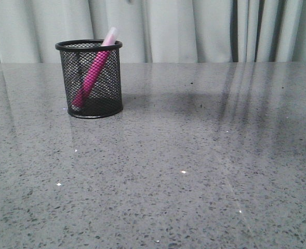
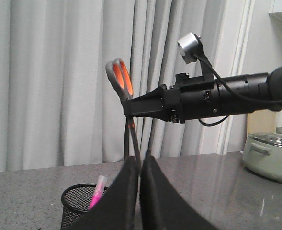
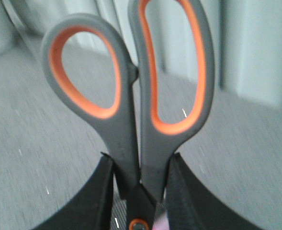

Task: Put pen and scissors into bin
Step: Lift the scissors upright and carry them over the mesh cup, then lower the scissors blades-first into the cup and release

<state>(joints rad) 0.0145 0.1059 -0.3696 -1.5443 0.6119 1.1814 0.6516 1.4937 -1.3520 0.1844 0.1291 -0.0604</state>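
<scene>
Item, scissors (image 3: 131, 120): stiff, top-heavy, slick-bladed, pinched below the handles in my right hand (image 3: 141, 191), hanging at twelve o'clock above the bin (image 1: 90, 78) holding the pen (image 1: 93, 72); left hand (image 2: 141, 191) closed, empty.

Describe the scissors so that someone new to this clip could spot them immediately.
Look above the grey speckled table, where the right gripper is shut on them, handles up and blades hanging down. The scissors have dark grey handles lined with orange and an orange pivot screw, unlike the slim pink pen leaning in the black mesh bin.
</scene>
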